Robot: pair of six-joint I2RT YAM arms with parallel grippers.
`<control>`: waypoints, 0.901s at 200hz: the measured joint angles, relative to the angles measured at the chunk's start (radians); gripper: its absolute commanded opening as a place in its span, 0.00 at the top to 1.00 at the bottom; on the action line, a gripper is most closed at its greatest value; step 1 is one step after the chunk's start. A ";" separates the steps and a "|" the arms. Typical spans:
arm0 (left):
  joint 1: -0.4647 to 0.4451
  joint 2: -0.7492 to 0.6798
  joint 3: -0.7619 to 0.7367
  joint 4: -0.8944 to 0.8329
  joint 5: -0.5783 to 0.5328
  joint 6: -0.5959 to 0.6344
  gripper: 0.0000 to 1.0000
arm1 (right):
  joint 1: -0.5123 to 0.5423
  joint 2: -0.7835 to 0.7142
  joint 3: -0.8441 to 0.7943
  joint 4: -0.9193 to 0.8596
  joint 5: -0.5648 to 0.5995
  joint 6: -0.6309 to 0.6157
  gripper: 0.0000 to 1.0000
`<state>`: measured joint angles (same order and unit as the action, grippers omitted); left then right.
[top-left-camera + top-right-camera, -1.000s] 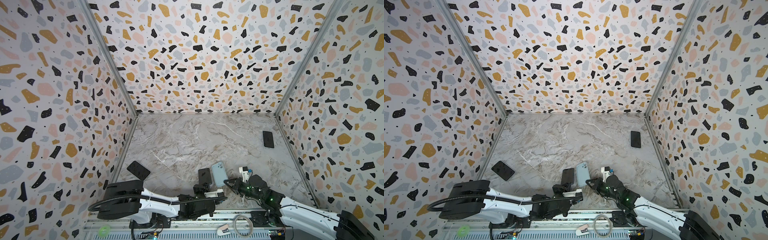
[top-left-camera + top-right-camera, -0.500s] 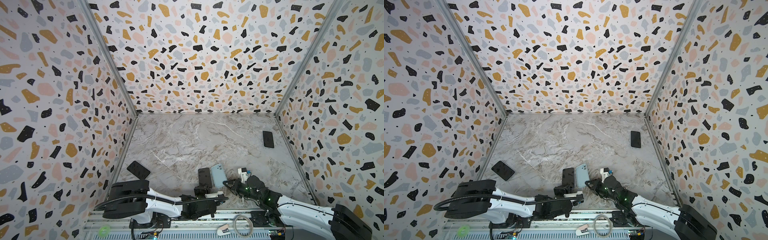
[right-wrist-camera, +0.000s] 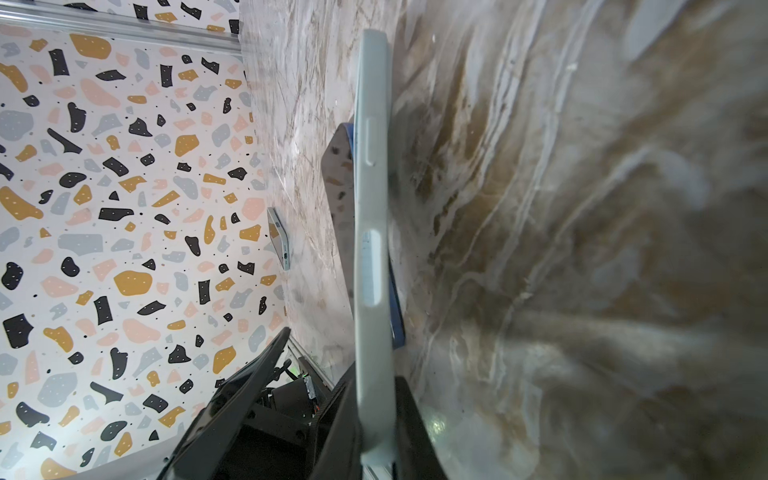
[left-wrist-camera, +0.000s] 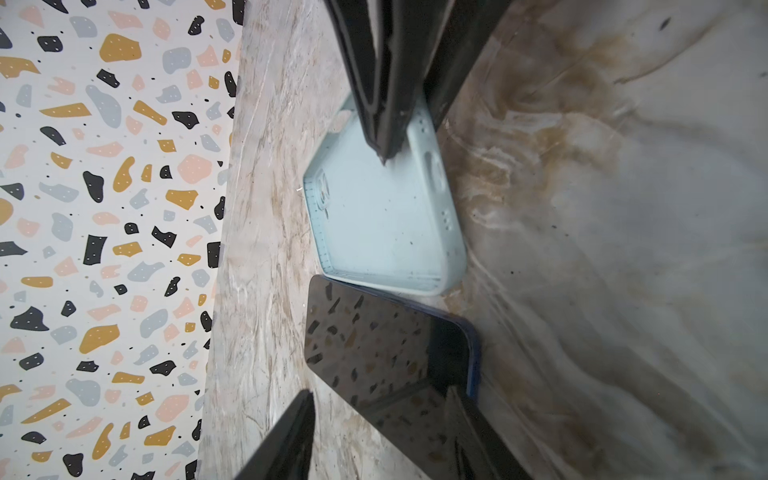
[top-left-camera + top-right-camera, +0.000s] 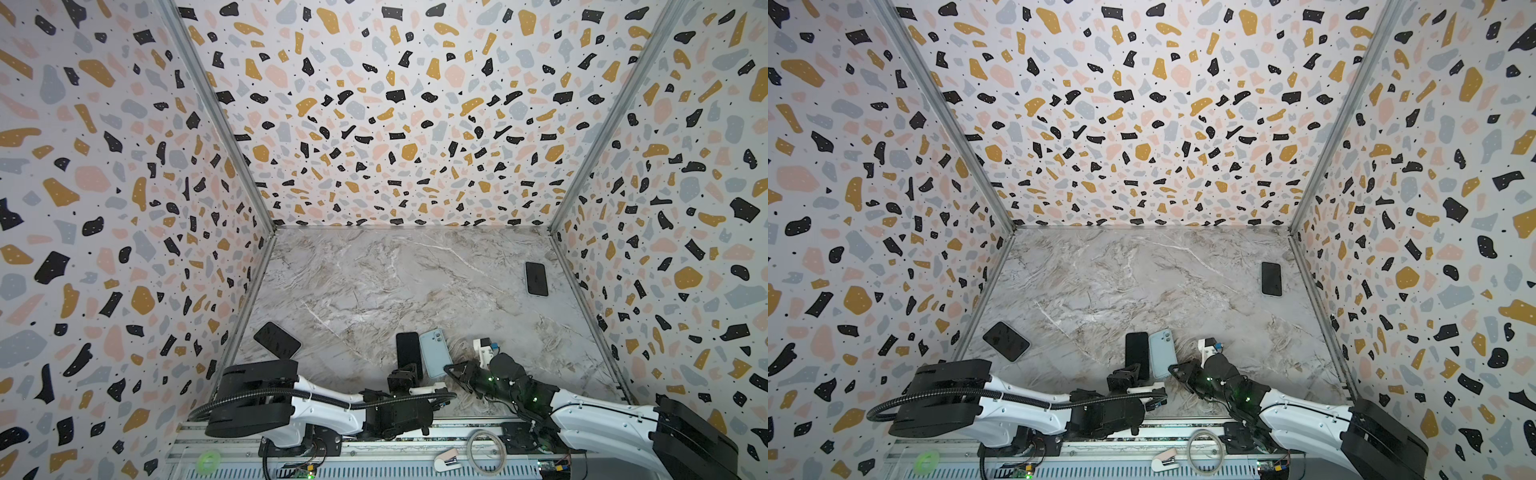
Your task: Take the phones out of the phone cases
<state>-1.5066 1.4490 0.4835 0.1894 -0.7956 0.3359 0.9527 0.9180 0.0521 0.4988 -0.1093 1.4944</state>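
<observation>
The black phone [image 5: 408,351] [image 5: 1137,353] lies flat, screen up, out of the light blue phone case [image 5: 434,353] [image 5: 1163,352], which sits right beside it. In the left wrist view the phone [image 4: 386,345] lies between my left gripper's [image 4: 382,436] spread fingers [image 4: 286,440], and the empty case [image 4: 382,220] is just beyond it. My left gripper [image 5: 406,371] is open at the phone's near end. My right gripper [image 5: 449,370] [image 3: 374,419] is shut on the case's [image 3: 372,208] near end, holding it edge-on.
A second black phone [image 5: 277,340] [image 5: 1006,341] lies near the left wall. A third one [image 5: 536,278] [image 5: 1271,278] lies by the right wall, further back. The marble table [image 5: 395,282] is walled on three sides. A cable coil [image 5: 485,451] rests on the front rail.
My left gripper's jaws have opened and let go of the phone, which stays flat on the table. The right gripper has kept its grip and shifted the case slightly lower and nearer.
</observation>
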 measured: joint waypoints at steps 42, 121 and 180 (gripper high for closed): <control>0.000 -0.066 0.014 -0.030 -0.015 -0.062 0.31 | 0.035 0.049 0.000 0.028 0.035 0.012 1.00; 0.077 -0.661 0.046 -0.102 -0.044 -0.382 0.02 | 0.153 0.120 0.033 0.017 0.192 0.055 1.00; 0.095 -0.626 0.276 -0.389 -0.102 -0.655 0.00 | 0.234 0.265 0.103 0.034 0.291 0.102 1.00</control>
<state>-1.4120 0.8234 0.7597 -0.1993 -0.8974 -0.3195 1.1870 1.1831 0.1555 0.5327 0.1822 1.5967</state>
